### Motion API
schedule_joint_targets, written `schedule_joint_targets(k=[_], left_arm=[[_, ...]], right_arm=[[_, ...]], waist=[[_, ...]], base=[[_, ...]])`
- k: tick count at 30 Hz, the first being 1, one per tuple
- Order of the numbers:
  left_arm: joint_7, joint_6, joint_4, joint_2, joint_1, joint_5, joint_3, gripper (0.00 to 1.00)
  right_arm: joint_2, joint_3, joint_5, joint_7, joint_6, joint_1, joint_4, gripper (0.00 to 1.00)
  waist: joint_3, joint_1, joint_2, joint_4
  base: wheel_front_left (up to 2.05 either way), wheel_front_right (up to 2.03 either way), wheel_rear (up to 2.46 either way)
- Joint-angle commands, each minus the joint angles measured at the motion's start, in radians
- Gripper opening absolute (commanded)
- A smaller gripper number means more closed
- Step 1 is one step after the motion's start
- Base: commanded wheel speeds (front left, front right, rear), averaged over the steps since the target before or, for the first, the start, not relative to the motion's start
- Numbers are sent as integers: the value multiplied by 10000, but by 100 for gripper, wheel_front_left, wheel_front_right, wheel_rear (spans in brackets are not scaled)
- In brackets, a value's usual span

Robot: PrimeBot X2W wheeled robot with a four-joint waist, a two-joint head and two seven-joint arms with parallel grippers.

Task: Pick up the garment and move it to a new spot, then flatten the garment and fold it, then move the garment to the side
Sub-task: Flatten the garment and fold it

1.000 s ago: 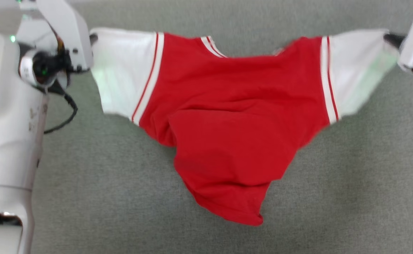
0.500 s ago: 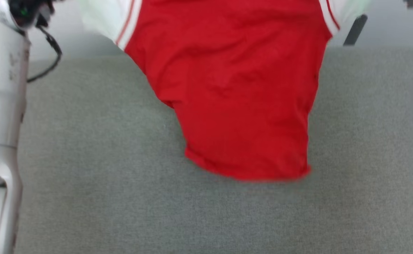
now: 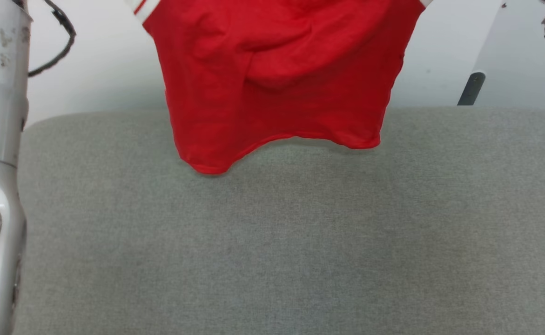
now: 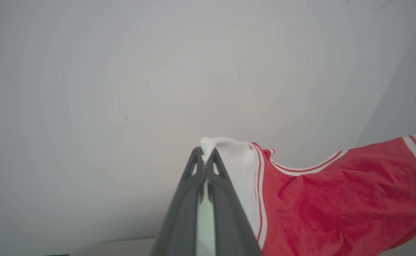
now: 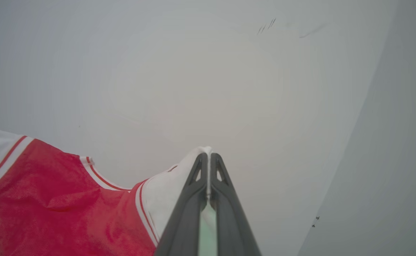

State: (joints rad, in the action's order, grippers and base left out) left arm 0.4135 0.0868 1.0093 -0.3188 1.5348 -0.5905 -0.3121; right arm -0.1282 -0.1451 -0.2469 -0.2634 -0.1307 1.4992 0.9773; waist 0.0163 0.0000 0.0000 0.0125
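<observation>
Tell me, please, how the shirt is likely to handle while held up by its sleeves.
Probably floppy: the shirt sags in folds between the left pincer and right pincer. Likely light: two small pinches carry it. Its wavy hem may crumple on landing.

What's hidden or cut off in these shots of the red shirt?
Head view: the garment, collar and sleeves cut off by the top edge.
Left wrist view: the hem, below the bottom edge; the left gripper covers the pinched sleeve corner.
Right wrist view: same, behind the right gripper.
Head view: whether the hem touches the grey surface.
</observation>
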Motion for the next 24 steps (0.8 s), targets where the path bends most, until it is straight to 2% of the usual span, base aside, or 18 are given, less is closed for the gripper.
schedule_joint_targets(k=[1, 7, 12, 19, 24], left_arm=[[-103, 2, 76, 41, 102, 29, -26, 0], [-662, -159, 50, 0, 776, 266, -160, 0], [-1728, -367, -185, 142, 1543, 304, -41, 0], [-4020, -712, -250, 555, 2642, 365, 235, 0], [-5692, -663, -217, 895, 3370, 128, 613, 0]], right_arm=[[-6, -147, -133, 139, -1, 104, 163, 0], [-290, -688, -68, 729, -1, 975, 475, 0], [-578, -1089, 429, 1839, -1, 1889, 559, 0], [-1123, -901, 2515, 4675, -1, 3069, 713, 0], [-1379, -265, 4638, 5269, 1, 3505, -69, 0]], waist=[[58, 0, 0, 56], [1130, 0, 0, 94], [2540, 0, 0, 92], [4359, 0, 0, 300], [5518, 0, 0, 635]], base=[[0, 0, 0], [0, 0, 0], [0, 0, 0], [0, 0, 0], [0, 0, 0]])
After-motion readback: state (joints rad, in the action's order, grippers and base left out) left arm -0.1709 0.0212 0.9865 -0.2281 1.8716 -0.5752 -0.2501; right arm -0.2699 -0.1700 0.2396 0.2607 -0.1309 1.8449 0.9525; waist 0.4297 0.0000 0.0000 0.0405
